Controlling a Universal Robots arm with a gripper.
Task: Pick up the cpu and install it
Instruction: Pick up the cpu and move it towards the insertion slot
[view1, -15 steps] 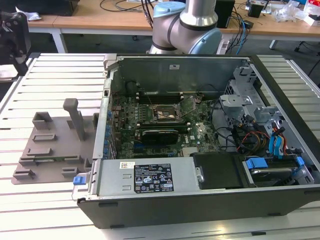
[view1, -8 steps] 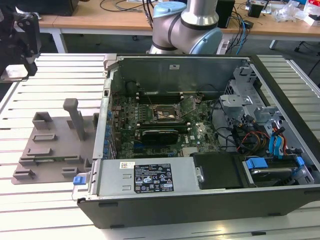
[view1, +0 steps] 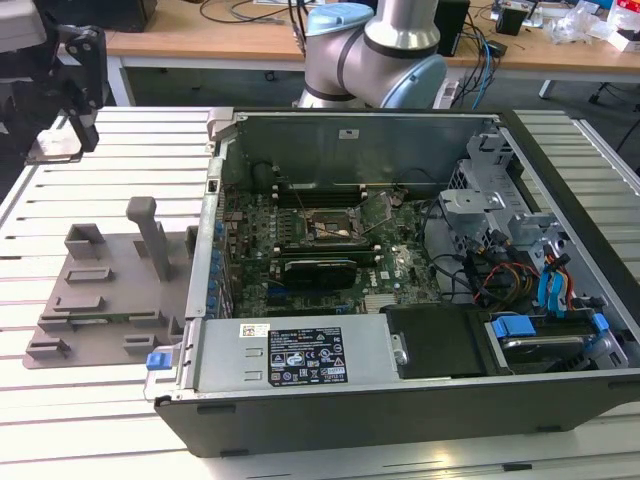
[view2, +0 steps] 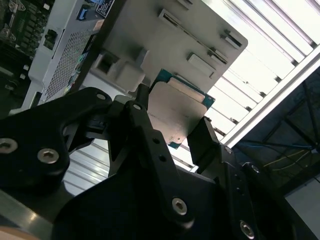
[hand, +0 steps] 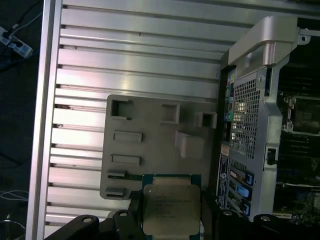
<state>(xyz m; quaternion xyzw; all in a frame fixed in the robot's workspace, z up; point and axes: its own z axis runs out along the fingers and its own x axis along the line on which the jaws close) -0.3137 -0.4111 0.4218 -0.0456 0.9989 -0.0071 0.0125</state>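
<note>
The cpu is a thin square chip with a silvery-grey top plate on a green board. It sits clamped between the two black fingers of my gripper, which is shut on its opposite edges. In both wrist views the cpu hangs in the air above the grey fixture plate. In the exterior view the gripper is high at the left, beyond the plate and away from the open computer case. The dark cpu socket frame lies on the motherboard inside the case.
The fixture plate has upright posts and shallow slots. The case wall stands between plate and motherboard. A power supply and drive bays fill the case's near side. The slatted metal table extends around.
</note>
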